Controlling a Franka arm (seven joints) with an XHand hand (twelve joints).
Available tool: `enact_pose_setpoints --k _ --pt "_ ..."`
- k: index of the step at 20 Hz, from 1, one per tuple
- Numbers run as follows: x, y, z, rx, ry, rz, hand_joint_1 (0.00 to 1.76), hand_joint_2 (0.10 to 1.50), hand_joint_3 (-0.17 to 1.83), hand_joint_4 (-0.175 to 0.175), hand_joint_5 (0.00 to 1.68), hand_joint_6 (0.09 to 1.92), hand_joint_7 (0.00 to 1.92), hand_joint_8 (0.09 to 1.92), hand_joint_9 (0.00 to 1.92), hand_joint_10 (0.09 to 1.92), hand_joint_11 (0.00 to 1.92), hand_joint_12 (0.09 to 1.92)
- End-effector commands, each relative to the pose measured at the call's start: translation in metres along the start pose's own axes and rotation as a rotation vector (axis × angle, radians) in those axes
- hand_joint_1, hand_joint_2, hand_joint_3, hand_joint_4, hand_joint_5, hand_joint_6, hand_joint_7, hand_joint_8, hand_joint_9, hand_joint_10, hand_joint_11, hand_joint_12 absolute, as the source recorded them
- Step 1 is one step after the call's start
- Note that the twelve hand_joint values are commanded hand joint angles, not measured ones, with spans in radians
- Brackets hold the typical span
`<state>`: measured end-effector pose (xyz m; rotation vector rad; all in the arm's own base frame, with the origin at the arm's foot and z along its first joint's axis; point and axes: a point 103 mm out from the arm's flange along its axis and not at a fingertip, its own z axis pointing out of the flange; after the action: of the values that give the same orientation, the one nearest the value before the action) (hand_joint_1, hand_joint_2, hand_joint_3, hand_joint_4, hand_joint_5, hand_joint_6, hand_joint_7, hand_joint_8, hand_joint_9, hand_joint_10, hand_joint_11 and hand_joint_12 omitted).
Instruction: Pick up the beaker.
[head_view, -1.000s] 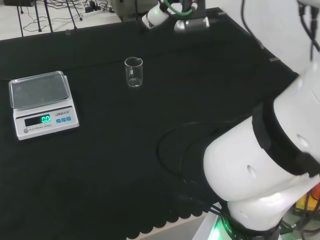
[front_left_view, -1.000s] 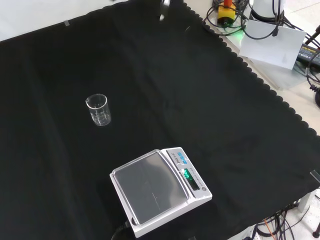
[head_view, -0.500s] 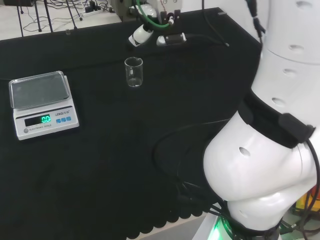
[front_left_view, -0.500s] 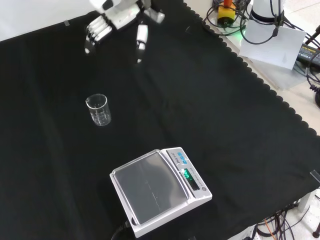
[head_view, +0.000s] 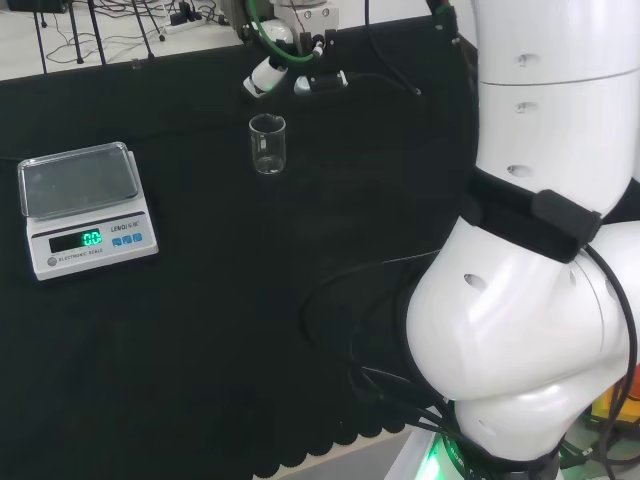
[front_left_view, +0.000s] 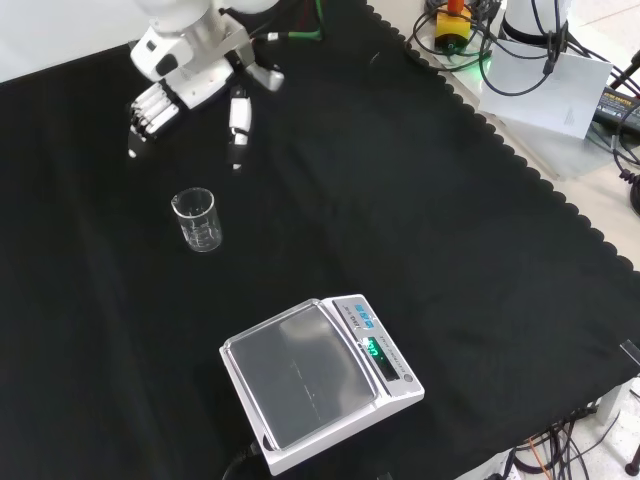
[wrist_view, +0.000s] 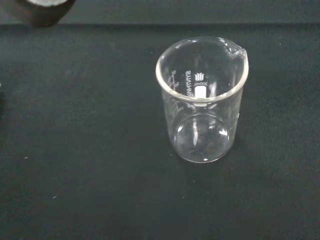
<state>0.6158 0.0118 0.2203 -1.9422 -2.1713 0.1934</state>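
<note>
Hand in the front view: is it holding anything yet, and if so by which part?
Nothing is held. The hand hangs open above the cloth, apart from the beaker, which stands upright and untouched on the cloth.

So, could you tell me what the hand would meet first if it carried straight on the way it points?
Most likely the beaker: the open hand points down toward it with bare black cloth between, though depth is hard to judge.

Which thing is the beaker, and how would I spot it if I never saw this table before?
Find the white scale with its green display on the black cloth. In the front view the beaker stands upright farther back and to the left, just below the robot hand. It is the clear glass cup with a small pouring lip, empty.
</note>
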Motion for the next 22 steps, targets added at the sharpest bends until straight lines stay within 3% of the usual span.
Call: enact_pose_setpoints --k 1,22 --pt "-0.027 0.022 0.034 0.06 0.026 0.021 0.67 0.78 0.09 0.033 0.0 0.09 0.0 0.48 0.0 0.88 0.0 1.07" --pt "-0.024 0.046 0.091 0.144 0.024 0.02 0.66 0.78 0.09 0.034 0.0 0.09 0.0 0.48 0.0 0.87 0.0 1.06"
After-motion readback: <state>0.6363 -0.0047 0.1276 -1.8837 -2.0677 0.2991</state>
